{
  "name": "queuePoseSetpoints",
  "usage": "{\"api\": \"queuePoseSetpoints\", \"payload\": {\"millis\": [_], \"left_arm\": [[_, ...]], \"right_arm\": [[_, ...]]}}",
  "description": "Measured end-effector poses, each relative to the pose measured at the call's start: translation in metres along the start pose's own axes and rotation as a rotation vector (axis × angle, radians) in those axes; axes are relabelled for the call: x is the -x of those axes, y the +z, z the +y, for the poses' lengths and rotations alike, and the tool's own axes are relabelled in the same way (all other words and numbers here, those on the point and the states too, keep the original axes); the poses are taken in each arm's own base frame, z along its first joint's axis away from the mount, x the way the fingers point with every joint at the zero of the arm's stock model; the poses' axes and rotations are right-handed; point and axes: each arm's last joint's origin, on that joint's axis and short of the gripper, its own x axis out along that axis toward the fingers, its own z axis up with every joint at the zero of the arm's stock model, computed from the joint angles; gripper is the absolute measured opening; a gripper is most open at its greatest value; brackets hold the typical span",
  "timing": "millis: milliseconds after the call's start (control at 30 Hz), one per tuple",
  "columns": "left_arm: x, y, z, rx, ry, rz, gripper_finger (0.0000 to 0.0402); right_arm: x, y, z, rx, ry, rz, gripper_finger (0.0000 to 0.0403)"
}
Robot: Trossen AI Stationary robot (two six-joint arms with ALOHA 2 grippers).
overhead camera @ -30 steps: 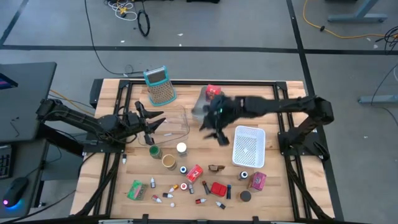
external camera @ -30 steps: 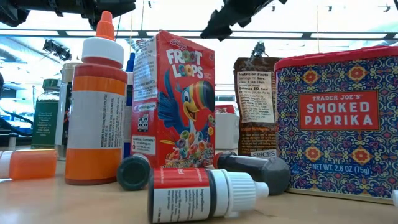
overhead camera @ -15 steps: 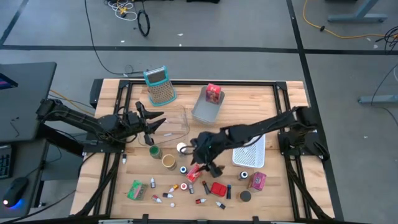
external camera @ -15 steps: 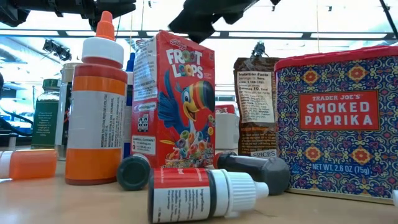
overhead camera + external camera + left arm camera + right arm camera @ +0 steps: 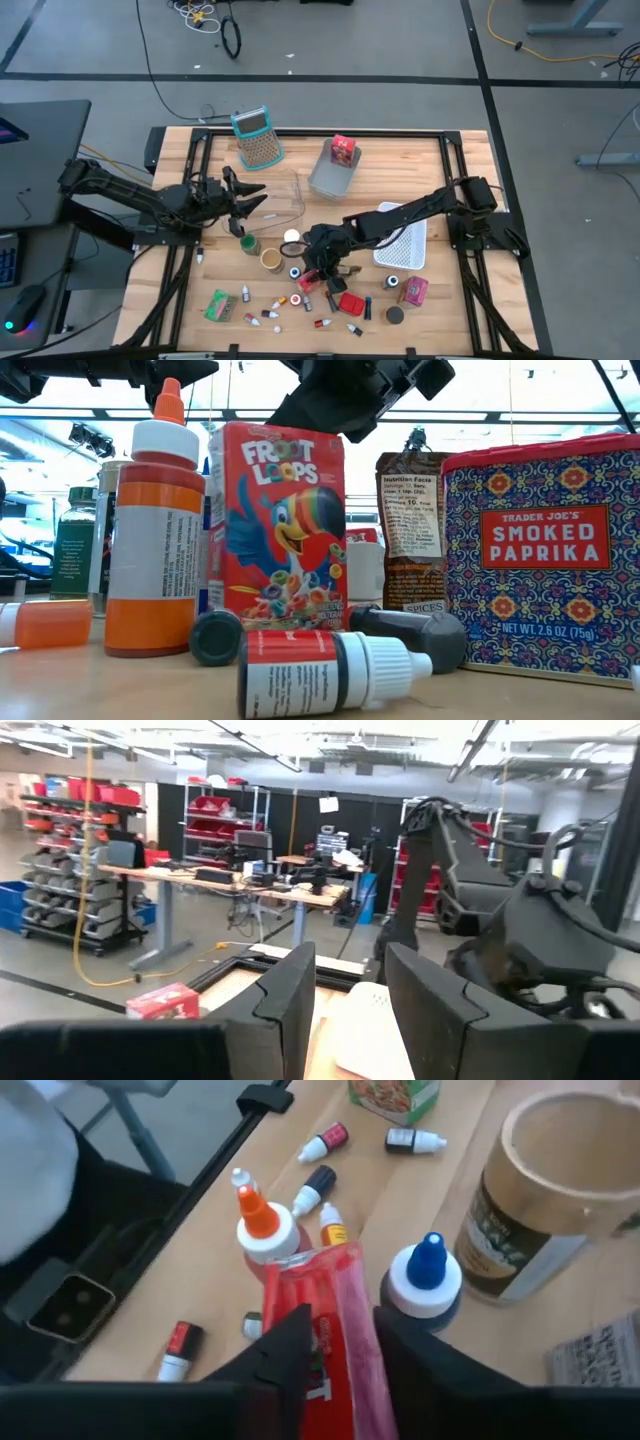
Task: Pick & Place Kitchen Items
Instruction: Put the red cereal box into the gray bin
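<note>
the right gripper (image 5: 335, 1342) is down over the cluster of kitchen items with its two fingers (image 5: 283, 1348) set on either side of the top of the red cereal box (image 5: 320, 1320); the fingers are against the box faces, so the grip reads as closing on the box, which stands upright on the table (image 5: 440, 310) (not yet lifted, by the low view, where its base sits among the bottles). just beside the box stand an orange-capped bottle (image 5: 263, 1228) and a blue-capped bottle (image 5: 424, 1280), with an open brown jar (image 5: 540, 1190) next to those. farther out lie small dropper bottles (image 5: 322, 1141) and a green packet (image 5: 217, 305). beyond the cluster sit the white basket (image 5: 402, 240), the grey bin (image 5: 330, 180) holding one red box (image 5: 345, 150), and a clear container (image 5: 285, 195). the left gripper (image 5: 243, 192) hangs by the clear container, fingers apart and holding nothing. judged from this layout, the task is at an early stage: one item is binned, and most items are still loose on the table.
</note>
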Motion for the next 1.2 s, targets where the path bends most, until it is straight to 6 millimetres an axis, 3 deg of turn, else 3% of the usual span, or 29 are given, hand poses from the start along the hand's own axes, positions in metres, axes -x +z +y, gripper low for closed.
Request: {"api": "queuePoseSetpoints", "payload": {"millis": [200, 400, 533, 667, 867, 1000, 1200], "left_arm": [[0.0, 0.0, 0.0, 0.002, -0.003, 0.001, 0.0132], [0.0, -0.001, 0.0, -0.001, -0.003, 0.005, 0.0132], [0.0, -0.001, 0.0, -0.002, -0.002, 0.007, 0.0132], [0.0, -0.001, 0.0, -0.002, -0.002, 0.007, 0.0132], [0.0, -0.001, 0.0, -0.004, -0.002, 0.01, 0.0132], [0.0, -0.001, 0.0, -0.003, 0.003, 0.008, 0.0132], [0.0, -0.001, 0.0, -0.002, 0.005, 0.007, 0.0132]], "right_arm": [[0.001, 0.0, 0.001, -0.053, 0.026, -0.001, 0.0012], [0.019, 0.009, 0.002, -0.086, 0.0, -0.034, 0.0017], [0.051, 0.023, 0.0, -0.12, -0.023, -0.097, 0.0006], [0.097, 0.033, 0.001, -0.162, -0.073, -0.135, 0.001], [0.166, 0.032, -0.008, -0.192, -0.389, -0.142, 0.0006], [0.199, 0.027, -0.027, -0.127, -0.534, -0.13, 0.0006], [0.228, 0.008, -0.08, -0.213, -0.618, -0.118, 0.0006]]}}
